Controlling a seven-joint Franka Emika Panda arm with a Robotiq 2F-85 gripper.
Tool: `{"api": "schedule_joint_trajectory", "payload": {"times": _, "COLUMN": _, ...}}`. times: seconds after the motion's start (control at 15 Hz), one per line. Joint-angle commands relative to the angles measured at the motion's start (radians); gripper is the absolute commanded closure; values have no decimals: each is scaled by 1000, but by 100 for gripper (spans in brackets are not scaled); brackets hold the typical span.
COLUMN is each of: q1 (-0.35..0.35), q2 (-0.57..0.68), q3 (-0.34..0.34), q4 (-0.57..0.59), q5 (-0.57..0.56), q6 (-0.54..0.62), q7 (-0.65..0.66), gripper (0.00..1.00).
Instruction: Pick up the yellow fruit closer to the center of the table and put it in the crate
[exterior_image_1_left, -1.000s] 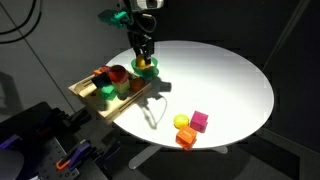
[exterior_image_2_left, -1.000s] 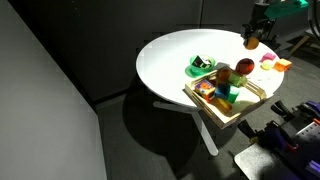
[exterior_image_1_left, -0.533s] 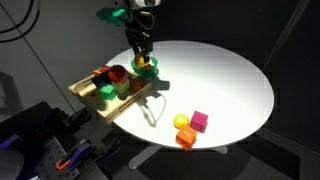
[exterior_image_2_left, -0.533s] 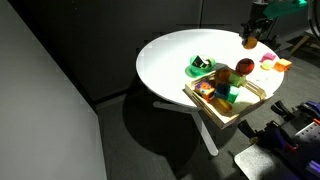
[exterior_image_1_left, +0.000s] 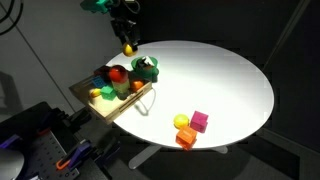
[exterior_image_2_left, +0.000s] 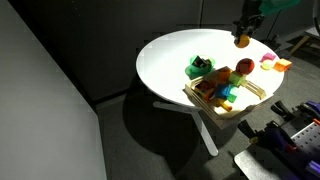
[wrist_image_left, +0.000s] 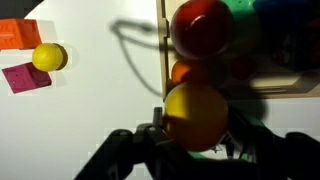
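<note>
- At the left in an exterior view, you have the crate (exterior_image_1_left: 122, 107) sitting at the rim of the bench (exterior_image_1_left: 225, 80), with a red fruit (exterior_image_1_left: 117, 73) among the pieces inside it.
- Just right of that, your fingers (exterior_image_1_left: 126, 33) hang in the air over the crate's far end. They are pinching the yellow fruit (exterior_image_1_left: 128, 47) from both sides, and the fruit is well clear of the bench top.
- Next comes a green-and-white dish (exterior_image_1_left: 148, 68), resting on the bench just beside the crate's far corner.
- Further right, near the bench's front edge and well apart from the crate, you can see a brighter lemon-yellow fruit (exterior_image_1_left: 182, 122). It sits just beside a pink cube (exterior_image_1_left: 200, 121), with an orange piece (exterior_image_1_left: 186, 137) close in front of both.
- In the wrist view that same trio lies at the left. The gripped fruit fills the lower middle and overlaps the line of the crate's wall. Behind it, inside the crate, an orange fruit (wrist_image_left: 182, 72) sits against the red one.
</note>
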Motion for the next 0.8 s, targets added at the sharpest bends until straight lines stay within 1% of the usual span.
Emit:
{"api": "schedule_joint_trajectory", "payload": {"times": 0.0, "q1": 23, "q2": -61, "q3": 28, "q4": -34, "q5": -1, "q6": -51, "q7": -34, "gripper": 59}}
{"api": "schedule_joint_trajectory", "payload": {"times": 0.33, "q1": 59, "q2": -84, "q3": 66, "q4": -51, "q5": 29, "q6": -114, "q7": -98, "gripper": 59}}
{"api": "schedule_joint_trajectory", "payload": {"times": 0.73, "q1": 99, "q2": -68, "q3": 108, "q4": -97, "q5": 25, "q6": -68, "q7": -126, "gripper": 59}}
